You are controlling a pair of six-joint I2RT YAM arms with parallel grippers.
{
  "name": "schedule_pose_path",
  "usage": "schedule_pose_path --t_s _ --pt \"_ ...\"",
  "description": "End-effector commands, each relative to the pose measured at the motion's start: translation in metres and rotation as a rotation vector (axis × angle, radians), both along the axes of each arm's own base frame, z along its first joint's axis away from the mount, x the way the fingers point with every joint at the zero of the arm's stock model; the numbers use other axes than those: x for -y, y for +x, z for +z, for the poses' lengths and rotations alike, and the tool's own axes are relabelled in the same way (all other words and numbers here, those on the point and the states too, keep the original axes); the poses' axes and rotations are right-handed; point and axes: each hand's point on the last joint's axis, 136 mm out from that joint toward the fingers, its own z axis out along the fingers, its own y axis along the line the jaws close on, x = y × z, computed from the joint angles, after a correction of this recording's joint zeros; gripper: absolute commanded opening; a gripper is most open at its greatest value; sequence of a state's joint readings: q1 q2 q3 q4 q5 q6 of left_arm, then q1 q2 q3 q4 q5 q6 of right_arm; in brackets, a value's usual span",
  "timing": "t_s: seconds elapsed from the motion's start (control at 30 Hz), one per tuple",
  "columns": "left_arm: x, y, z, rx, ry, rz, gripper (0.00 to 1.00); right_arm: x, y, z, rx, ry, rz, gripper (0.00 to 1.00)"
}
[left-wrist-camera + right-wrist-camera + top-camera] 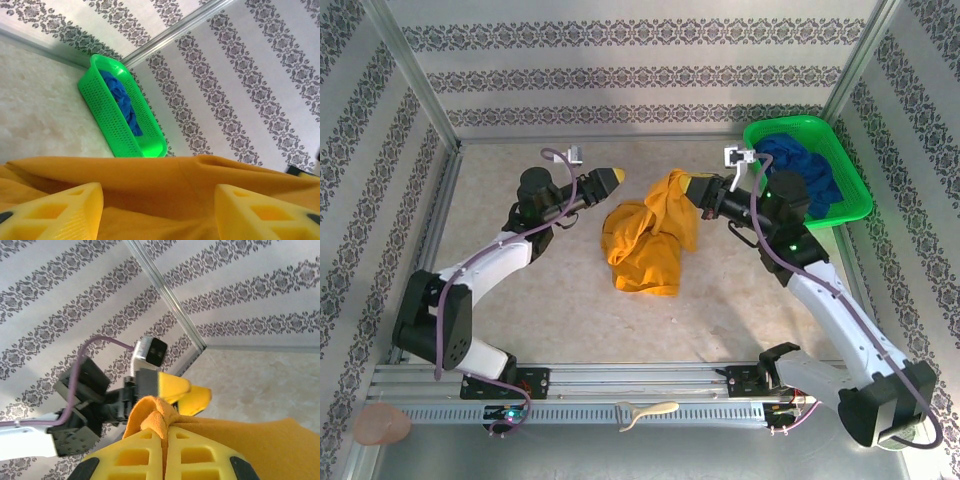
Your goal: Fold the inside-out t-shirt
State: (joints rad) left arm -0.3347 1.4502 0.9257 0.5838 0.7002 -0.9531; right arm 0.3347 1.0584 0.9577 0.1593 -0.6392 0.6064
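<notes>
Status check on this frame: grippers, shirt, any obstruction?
Left gripper open, near shirt. Right gripper shut on raised shirt edge. Shirt bunched, not yet folded. Basket far right, clear of it.

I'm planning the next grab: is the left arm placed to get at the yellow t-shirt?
Probably yes: the left claw is open, facing the t-shirt with nothing between; the right claw pinches its other side.

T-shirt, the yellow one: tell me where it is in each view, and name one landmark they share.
Top view: t-shirt bunched mid-table, its top corner pinched by the right claw.
Left wrist view: t-shirt across the bottom, between the open fingers of the left claw.
Right wrist view: t-shirt at bottom right, a fold gripped in the right claw.
Shared landmark: the striped wall.
</notes>
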Motion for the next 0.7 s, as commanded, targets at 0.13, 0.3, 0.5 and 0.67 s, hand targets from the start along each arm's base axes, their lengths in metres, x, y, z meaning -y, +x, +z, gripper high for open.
schedule_pose_path --t_s 0.13,0.3,0.5,0.67 --pt "0.037 -0.067 0.049 0.313 0.402 -0.108 0.67 -0.001 0.011 -0.013 -0.06 -0.006 0.004 0.0" --pt "0.064 -0.078 0.036 0.421 0.626 -0.127 0.67 0.0 0.013 -0.023 -0.105 -0.028 -0.009 0.0" --pt "0.079 -0.065 0.03 0.457 0.69 -0.113 0.68 0.0 0.01 -0.023 -0.115 -0.032 -0.014 0.0" --pt "0.087 -0.057 0.024 0.452 0.694 -0.127 0.62 -0.001 0.009 -0.023 -0.119 -0.033 -0.011 0.0"
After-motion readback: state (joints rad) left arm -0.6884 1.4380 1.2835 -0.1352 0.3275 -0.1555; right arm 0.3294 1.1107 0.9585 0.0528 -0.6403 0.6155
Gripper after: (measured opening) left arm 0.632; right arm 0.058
